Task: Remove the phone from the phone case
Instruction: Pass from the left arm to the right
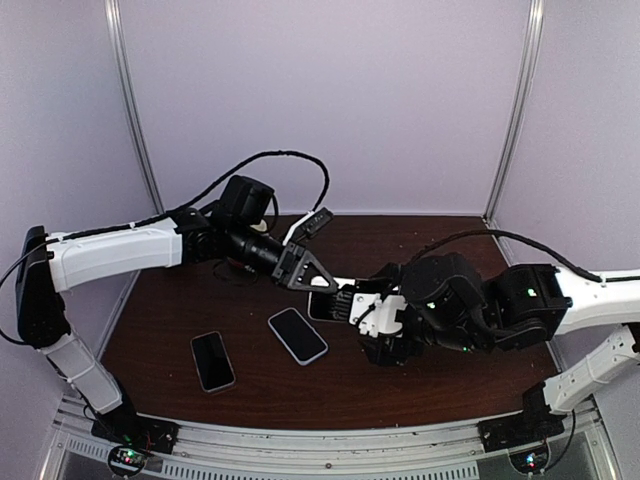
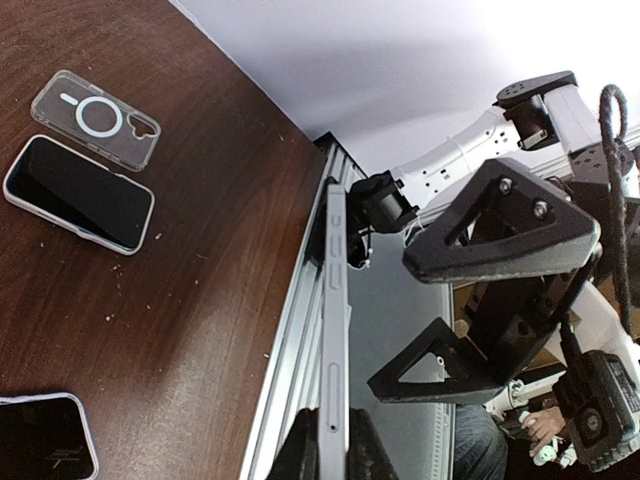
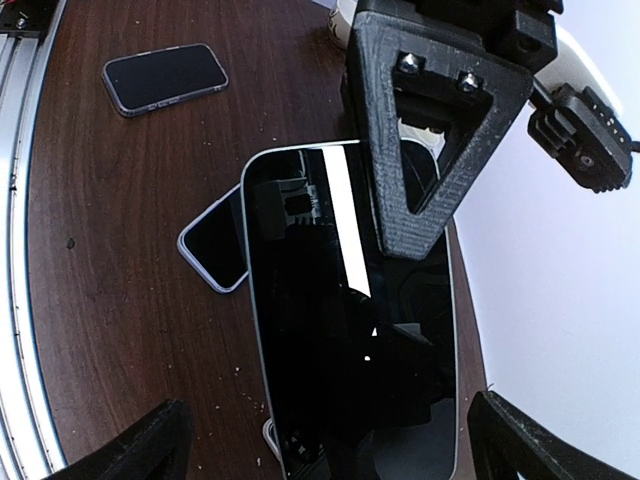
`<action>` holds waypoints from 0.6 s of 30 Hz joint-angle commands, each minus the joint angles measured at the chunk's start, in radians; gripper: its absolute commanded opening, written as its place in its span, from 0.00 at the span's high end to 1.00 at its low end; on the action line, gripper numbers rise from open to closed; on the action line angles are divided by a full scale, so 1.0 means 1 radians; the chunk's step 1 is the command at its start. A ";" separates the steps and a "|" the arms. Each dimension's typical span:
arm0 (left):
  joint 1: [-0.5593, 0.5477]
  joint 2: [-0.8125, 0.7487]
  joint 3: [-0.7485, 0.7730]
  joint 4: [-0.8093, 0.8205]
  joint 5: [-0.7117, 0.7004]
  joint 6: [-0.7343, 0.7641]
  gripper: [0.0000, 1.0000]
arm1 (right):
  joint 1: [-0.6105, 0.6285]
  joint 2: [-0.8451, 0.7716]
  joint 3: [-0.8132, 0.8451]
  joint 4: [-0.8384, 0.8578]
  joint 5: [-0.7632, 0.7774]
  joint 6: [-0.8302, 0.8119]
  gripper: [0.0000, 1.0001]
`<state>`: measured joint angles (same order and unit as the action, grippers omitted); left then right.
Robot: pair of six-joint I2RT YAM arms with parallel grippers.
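Observation:
A phone (image 3: pixel 340 330) with a glossy black screen hangs above the table, with my left gripper (image 2: pixel 330 452) shut on its far end. Edge-on in the left wrist view, the pale rim (image 2: pixel 335 300) with moulded buttons looks like the phone case. In the top view the phone (image 1: pixel 327 305) sits between the two grippers at mid-table. My right gripper (image 3: pixel 330 445) is open, one finger (image 3: pixel 135 450) on each long side of the phone, and neither finger touches it. The left gripper's triangular finger (image 3: pixel 430 130) lies over the screen's far end.
An empty clear case (image 2: pixel 95 118) with a white ring lies flat beside a loose phone (image 2: pixel 80 192). A second loose phone (image 1: pixel 297 335) lies under the held one, and another (image 1: pixel 212 360) lies further left. The metal rail (image 1: pixel 300 440) runs along the near edge.

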<state>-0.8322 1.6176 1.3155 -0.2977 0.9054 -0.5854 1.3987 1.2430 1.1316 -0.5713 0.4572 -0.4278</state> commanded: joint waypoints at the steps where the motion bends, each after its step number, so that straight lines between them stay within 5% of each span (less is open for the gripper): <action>1: 0.001 -0.043 0.003 0.037 0.038 -0.024 1.00 | -0.048 0.025 0.050 0.025 -0.110 0.001 0.00; 10: 0.000 -0.045 0.023 -0.003 0.063 0.003 1.00 | -0.118 0.080 0.087 0.027 -0.213 0.010 0.03; 18: -0.005 -0.049 0.030 -0.038 0.060 0.035 1.00 | -0.149 0.117 0.108 0.011 -0.259 0.016 0.16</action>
<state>-0.8322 1.6127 1.3155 -0.3542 0.9257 -0.5838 1.2613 1.3499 1.2049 -0.5568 0.2436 -0.4210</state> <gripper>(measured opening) 0.072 0.882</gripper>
